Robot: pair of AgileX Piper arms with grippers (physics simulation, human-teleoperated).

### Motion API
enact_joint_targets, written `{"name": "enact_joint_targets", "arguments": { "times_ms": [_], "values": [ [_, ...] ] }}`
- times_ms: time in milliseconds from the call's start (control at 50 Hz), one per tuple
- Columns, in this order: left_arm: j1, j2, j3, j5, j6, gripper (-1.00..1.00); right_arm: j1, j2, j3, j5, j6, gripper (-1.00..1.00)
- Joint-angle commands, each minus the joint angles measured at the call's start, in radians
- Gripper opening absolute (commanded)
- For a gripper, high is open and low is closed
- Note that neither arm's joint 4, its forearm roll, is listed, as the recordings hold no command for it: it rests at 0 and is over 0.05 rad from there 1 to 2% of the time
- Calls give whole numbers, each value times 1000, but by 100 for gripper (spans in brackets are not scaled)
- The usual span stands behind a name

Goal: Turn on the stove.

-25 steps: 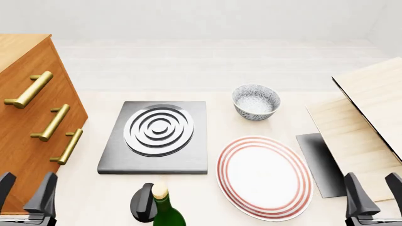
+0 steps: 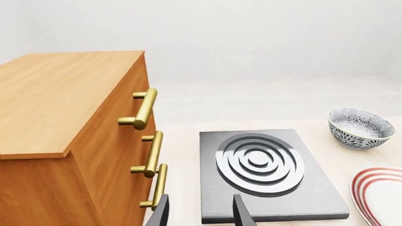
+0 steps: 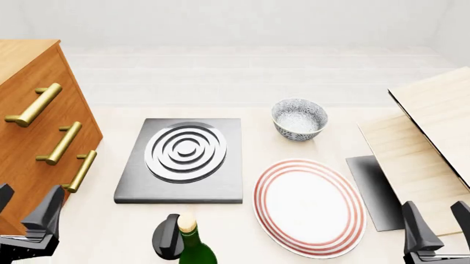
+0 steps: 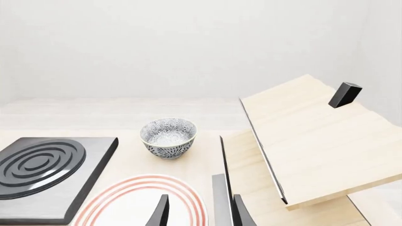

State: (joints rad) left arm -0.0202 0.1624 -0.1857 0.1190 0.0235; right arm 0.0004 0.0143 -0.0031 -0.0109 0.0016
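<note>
Sitting low in the front view, just left of centre at the bottom edge, the black knob (image 3: 166, 237) is the part that has to be turned, and it lies apart from the stove (image 3: 180, 161), whose grey slab fills the middle-left of that frame with the ringed burner (image 3: 185, 151) on it. Neither wrist view shows the knob, so any approach would have to be judged from the front camera alone.

The main hazard I see is the green bottle (image 3: 193, 247): its cork and neck rise at the bottom centre right against the knob's right side, overlapping it in the picture. A gripper coming down on the knob from that side could well clip the bottle and tip it, perhaps onto the red-rimmed plate (image 3: 309, 206) at the lower right.

The left gripper (image 3: 23, 212) hangs in the bottom-left corner with its fingers spread and nothing between them, close beside the wooden drawer cabinet (image 3: 33, 132) and its brass handles (image 3: 78, 170). Swinging from there toward the knob, the arm could brush the lowest handle. The right gripper (image 3: 437, 224), in the bottom-right corner, is likewise spread and empty; reaching across would carry it over the plate and into the bottle. The patterned bowl (image 3: 299, 118), upper centre, looks safely out of the way.
</note>
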Motion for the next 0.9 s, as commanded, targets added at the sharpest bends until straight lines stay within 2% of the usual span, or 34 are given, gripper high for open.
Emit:
{"name": "enact_joint_targets", "arguments": {
  "times_ms": [20, 120, 160, 280, 300, 460, 500, 520, 540, 580, 660, 720, 760, 780, 880, 900],
  "values": [
    [-47, 107, -109, 62, 22, 100, 0, -7, -1, 8, -2, 100],
    [-53, 136, -118, 57, 29, 100, 0, -6, -1, 7, 0, 100],
    [-79, 229, -125, 35, 46, 100, 0, -4, 0, 4, 1, 100],
    [-125, 295, -130, 8, 85, 100, 0, -4, 0, 4, 0, 100],
    [-144, 345, -133, -15, 102, 100, 0, -5, 0, 4, -1, 100],
    [-175, 411, -174, -15, 126, 100, 0, -6, 0, 5, -1, 100],
    [-189, 424, -181, -20, 171, 100, 0, -7, -1, 7, -1, 100],
    [-189, 437, -187, -20, 154, 100, 0, -6, 0, 6, -1, 100],
    [-189, 462, -188, -27, 173, 100, 0, -6, 0, 5, -1, 100],
    [-186, 458, -197, -23, 165, 100, 0, -6, -1, 6, 0, 100],
    [-189, 527, -209, -26, 203, 100, 0, -8, -1, 9, -1, 100],
    [-224, 556, -221, -16, 200, 100, 0, -9, -1, 9, -1, 100],
    [-232, 558, -222, -16, 223, 100, 0, -8, -1, 8, -1, 100],
    [-238, 546, -213, -23, 260, 100, 0, -8, -1, 9, -1, 100],
    [-257, 579, -230, -12, 245, 100, 0, -8, -1, 8, -1, 100],
    [-270, 602, -245, -2, 219, 100, 0, -9, -1, 9, 0, 100]
  ]
}}
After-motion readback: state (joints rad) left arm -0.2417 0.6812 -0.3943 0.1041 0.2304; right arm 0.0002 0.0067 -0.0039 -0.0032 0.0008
